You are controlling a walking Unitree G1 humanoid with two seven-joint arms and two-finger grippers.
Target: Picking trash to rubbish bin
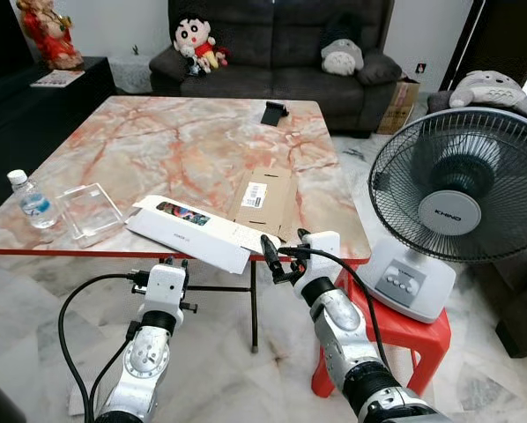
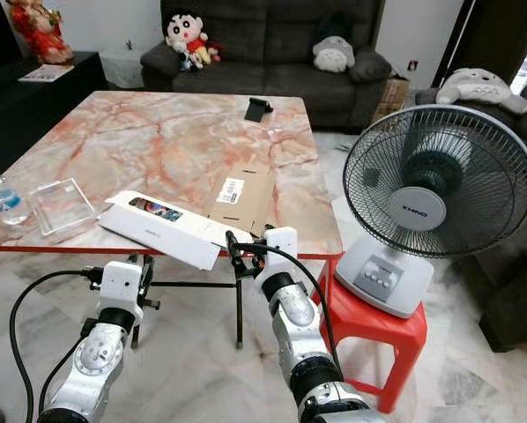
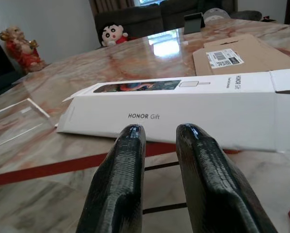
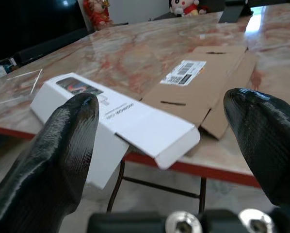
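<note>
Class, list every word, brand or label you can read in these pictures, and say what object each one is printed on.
"HONOR Gift": side of the long white box at the table's near edge.
"KHIND": centre badge of the table fan.
Shipping label on the flattened cardboard box: barcode and print too small to read.
Water bottle label: too small to read.

**Readable text in the scene**

A long white box (image 3: 184, 104) lying at the near edge of the table reads "HONOR Gift" on its side. To the right, a standing fan (image 1: 462, 189) carries "KHIND" on its hub. A flat cardboard sheet (image 4: 203, 85) bears a barcode label, too small to read.
</note>
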